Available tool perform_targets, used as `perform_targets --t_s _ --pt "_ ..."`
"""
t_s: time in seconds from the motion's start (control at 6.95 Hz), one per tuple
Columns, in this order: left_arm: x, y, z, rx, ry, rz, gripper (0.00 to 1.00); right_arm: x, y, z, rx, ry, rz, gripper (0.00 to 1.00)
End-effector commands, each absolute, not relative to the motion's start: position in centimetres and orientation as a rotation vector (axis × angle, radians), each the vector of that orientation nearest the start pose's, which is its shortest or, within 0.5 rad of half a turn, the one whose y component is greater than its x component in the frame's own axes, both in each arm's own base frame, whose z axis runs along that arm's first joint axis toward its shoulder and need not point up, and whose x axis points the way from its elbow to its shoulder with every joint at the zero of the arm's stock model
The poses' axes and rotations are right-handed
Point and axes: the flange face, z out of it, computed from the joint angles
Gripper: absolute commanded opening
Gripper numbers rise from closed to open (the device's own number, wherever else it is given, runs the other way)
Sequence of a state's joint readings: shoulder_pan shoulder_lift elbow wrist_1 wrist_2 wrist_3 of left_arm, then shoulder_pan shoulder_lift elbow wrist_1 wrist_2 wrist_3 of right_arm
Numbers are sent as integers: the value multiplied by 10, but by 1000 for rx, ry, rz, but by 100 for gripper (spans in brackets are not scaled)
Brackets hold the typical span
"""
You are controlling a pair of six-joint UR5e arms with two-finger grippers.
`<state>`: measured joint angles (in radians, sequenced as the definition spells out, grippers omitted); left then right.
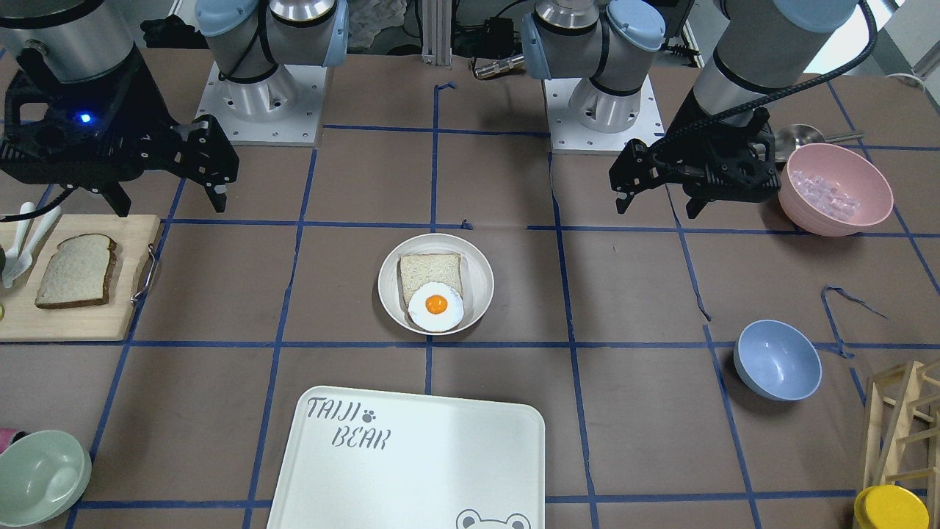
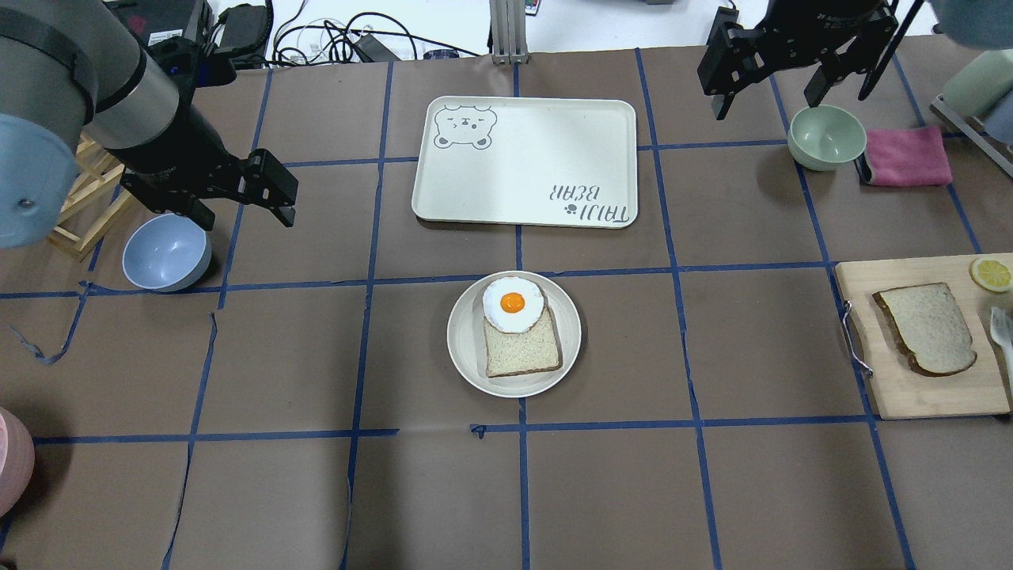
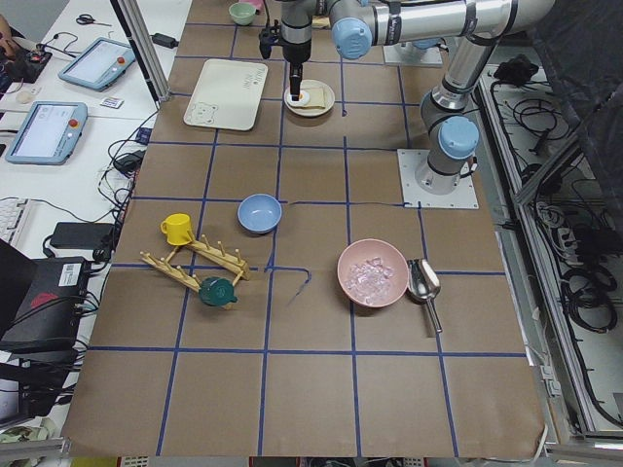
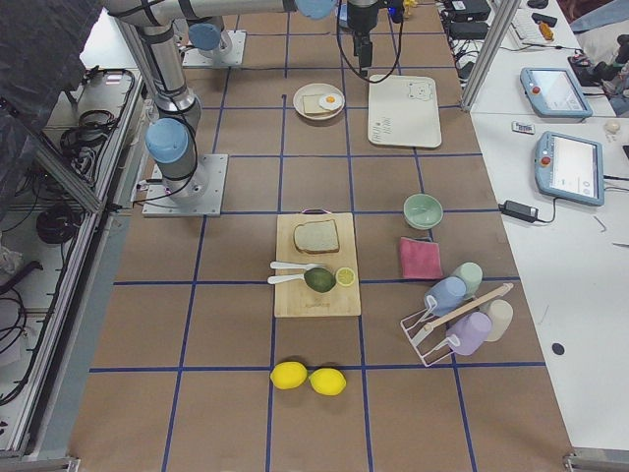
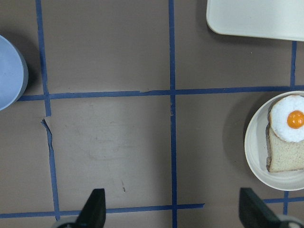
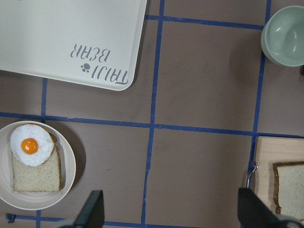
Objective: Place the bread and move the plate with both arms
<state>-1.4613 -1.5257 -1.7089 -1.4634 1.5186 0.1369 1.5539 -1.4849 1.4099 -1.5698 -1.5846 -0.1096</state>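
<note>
Bread with the dark crust lies flat on the wooden board at the robot's right, well apart from the plate at mid-table (it carries a paler slice with a fried egg overlapping it). Farther out, the left gripper hangs near the blue bowl and the right gripper near the green bowl, both spread wide and holding nothing.

Silver-grey tubes on left arm and right arm, pale blue caps, screwed white base plates. Black cable along the left. All black, left gripper and right gripper, blue light on the right.
</note>
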Motion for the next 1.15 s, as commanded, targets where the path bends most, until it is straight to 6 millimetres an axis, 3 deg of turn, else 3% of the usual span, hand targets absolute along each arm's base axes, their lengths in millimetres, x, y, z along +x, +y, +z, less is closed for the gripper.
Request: perform_targets --t_s 0.0,0.14,0.29,0.58,0.72,0.86,1.01 --pt "-86 -485 452 47 3191 -32 100 119 -528 458 -124 3150 77 100" --pt "-86 -485 452 47 3191 -30 100 96 -534 400 -90 3168 -7 100" --pt "-86 -485 451 47 3192 -27 100 51 -528 359 -72 3299 -18 100" --pt "-87 -485 452 50 3193 -32 100 -50 -515 309 -17 3357 110 99" --pt "-89 -486 450 54 3193 -25 100 -92 -504 270 -177 3353 214 93" --pt "-94 -486 448 74 3192 -19 100 -120 -499 261 -246 3387 135 93" --pt "-96 -486 447 78 3192 -17 100 -137 -486 235 -239 3393 190 74"
